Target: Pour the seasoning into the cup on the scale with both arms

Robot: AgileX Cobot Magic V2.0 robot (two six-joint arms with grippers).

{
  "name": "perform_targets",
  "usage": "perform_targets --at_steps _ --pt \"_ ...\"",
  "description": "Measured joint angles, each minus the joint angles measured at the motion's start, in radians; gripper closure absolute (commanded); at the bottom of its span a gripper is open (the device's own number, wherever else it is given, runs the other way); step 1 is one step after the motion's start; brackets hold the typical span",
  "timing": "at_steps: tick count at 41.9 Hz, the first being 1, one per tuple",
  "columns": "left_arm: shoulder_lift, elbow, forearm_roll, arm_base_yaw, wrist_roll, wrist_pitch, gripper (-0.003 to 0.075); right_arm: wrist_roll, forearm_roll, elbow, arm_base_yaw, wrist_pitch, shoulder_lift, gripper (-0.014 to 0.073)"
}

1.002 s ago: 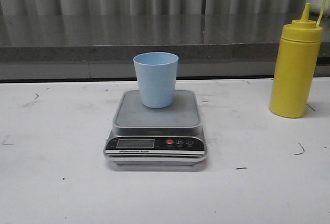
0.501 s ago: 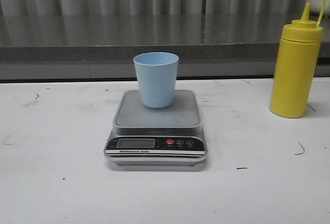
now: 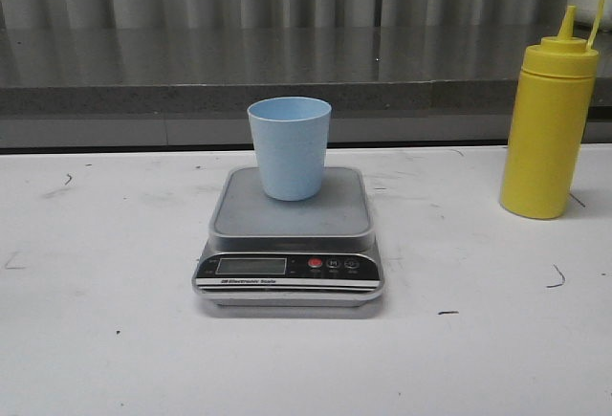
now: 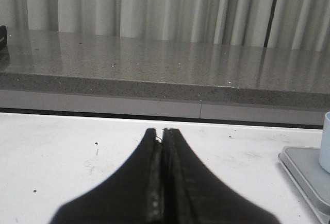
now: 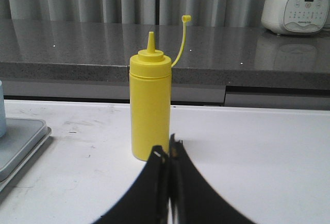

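Meanwhile, the left tool (image 4: 162,131) is held level well above the white surface (image 3: 96,339) with its fingers pressed together, holding nothing. To its right the pale blue cup (image 3: 289,146) stands upright toward the back of the silver scale (image 3: 289,244). Well apart on the right stands the yellow seasoning bottle (image 3: 549,129), its cap strap dangling open. The right tool (image 5: 168,154), equally pinched shut and empty, points straight at that bottle. Unless the fingers spread first, an advance would likely knock the tall bottle over; a squeeze off-target could splash the scale.
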Motion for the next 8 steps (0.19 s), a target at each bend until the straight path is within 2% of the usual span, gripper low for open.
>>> perform_targets --at_steps 8 --pt "0.000 0.000 0.000 0.000 0.000 0.000 0.0740 0.000 0.000 0.000 0.000 0.000 0.000 0.0661"
